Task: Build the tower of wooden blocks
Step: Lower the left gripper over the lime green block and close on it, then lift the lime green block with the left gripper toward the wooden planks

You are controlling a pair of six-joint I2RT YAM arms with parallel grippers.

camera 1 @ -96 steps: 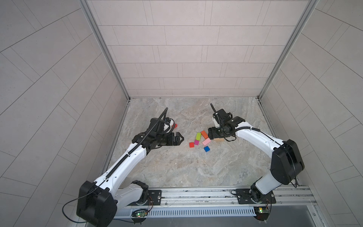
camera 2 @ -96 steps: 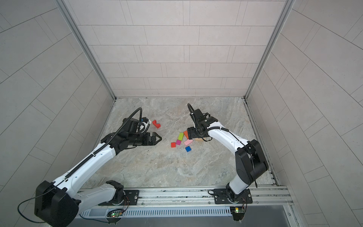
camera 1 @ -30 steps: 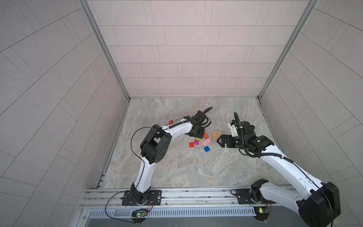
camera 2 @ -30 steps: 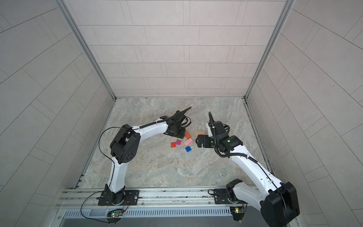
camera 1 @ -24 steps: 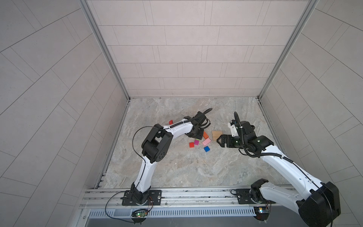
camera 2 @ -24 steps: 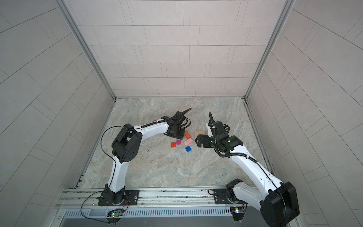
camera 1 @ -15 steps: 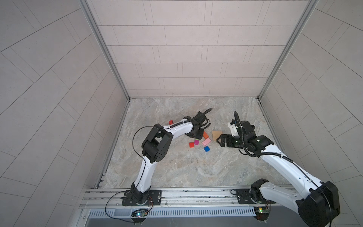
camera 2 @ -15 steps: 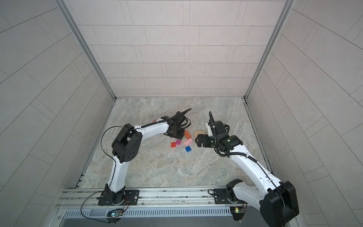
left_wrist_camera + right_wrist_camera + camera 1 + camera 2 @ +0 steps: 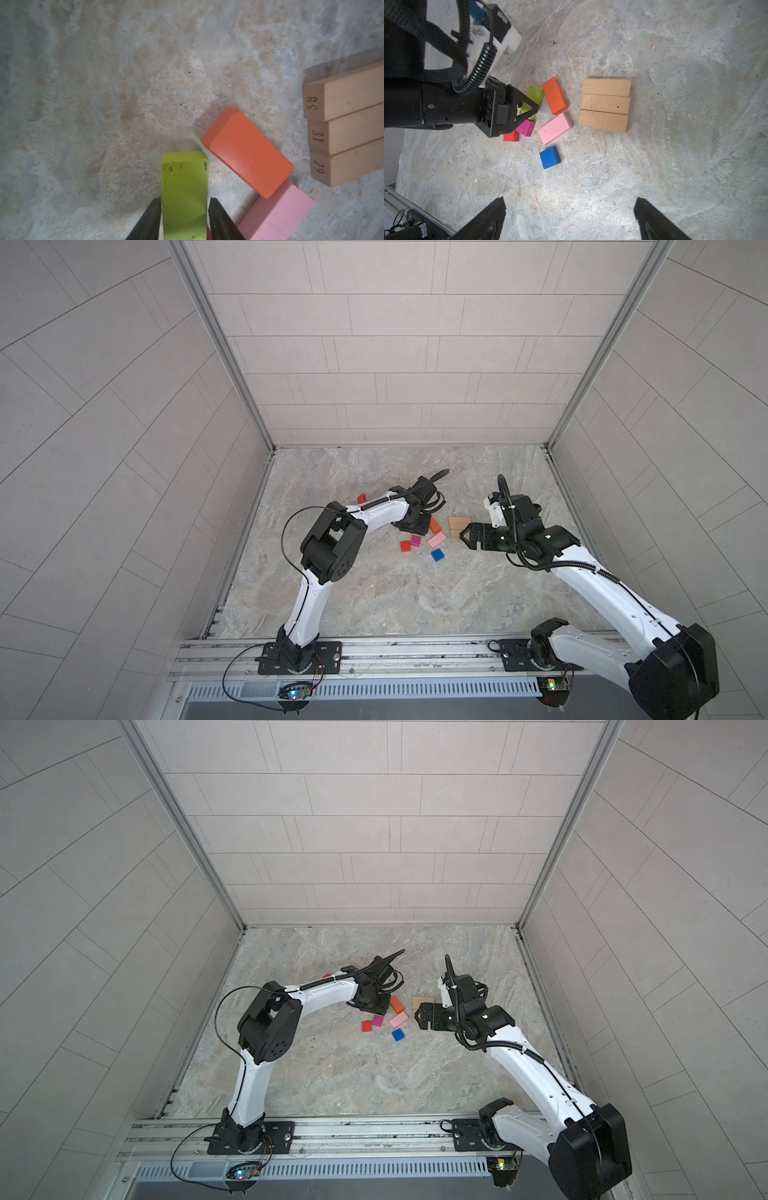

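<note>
Lime oblong (image 9: pixel 184 178) clamped in left gripper (image 9: pixel 184 204). Its near end is cut off by the frame, and the gripper hides it in both top views. Fingers of right gripper (image 9: pixel 570 201) wide apart over bare floor (image 9: pixel 675 166). In a top view, three touching tan bars (image 9: pixel 457 522) at 3 o'clock of orange oblong (image 9: pixel 434 525), partly covered by right gripper. Red notched piece (image 9: pixel 361 498) half behind left arm (image 9: pixel 374 512).

Lime block (image 9: pixel 184 195), dark specks. Orange block (image 9: pixel 249 153), pink block (image 9: pixel 276 214), blue cube (image 9: pixel 549 157), magenta cube (image 9: pixel 526 127), red cube (image 9: pixel 511 136), red notched piece (image 9: pixel 361 498). Three tan bars (image 9: pixel 605 104): plain wood, dark numbers 58, 31, 29 on ends. Table (image 9: pixel 395 593) marbled grey-beige; walls (image 9: pixel 395 344) pale grey tile.
</note>
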